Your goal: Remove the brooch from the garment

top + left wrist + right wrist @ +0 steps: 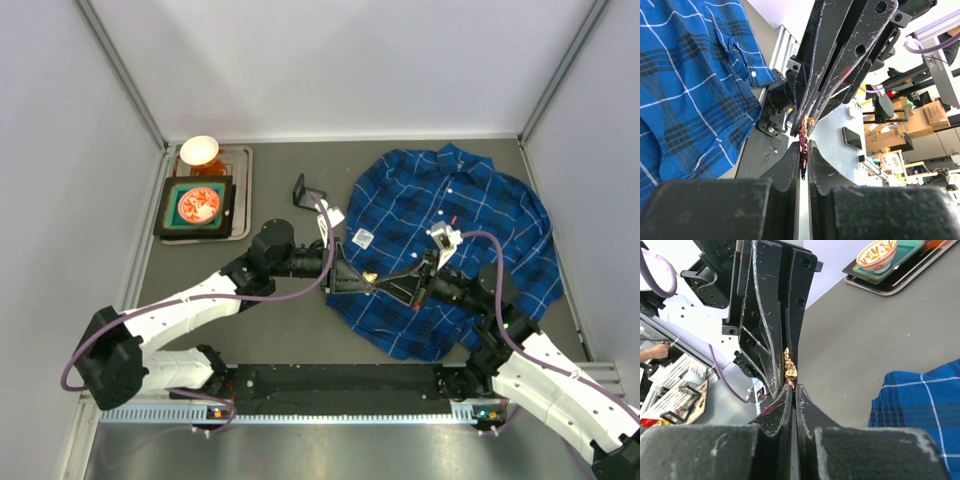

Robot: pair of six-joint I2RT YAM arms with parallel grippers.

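The brooch (pixel 369 276), a tiny reddish and golden ornament, is held above the table at the left edge of the garment (pixel 455 235), a dark-blue plaid shirt spread flat. My left gripper (pixel 361 280) and right gripper (pixel 381 283) meet tip to tip on it. In the left wrist view the left gripper (pixel 803 145) is shut on the reddish brooch (pixel 803 134), with the shirt (pixel 685 90) at the left. In the right wrist view the right gripper (pixel 794 387) is shut on the brooch's lower end; its golden part (pixel 789 368) shows above the tips. The shirt (pixel 920 410) is at the right.
A tray (pixel 238 190) at the back left holds a white bowl (pixel 199 150) and a dark dish with a red-patterned bowl on it. A small black stand (pixel 300 190) sits behind the left arm. A white printed label (pixel 362 237) lies on the shirt.
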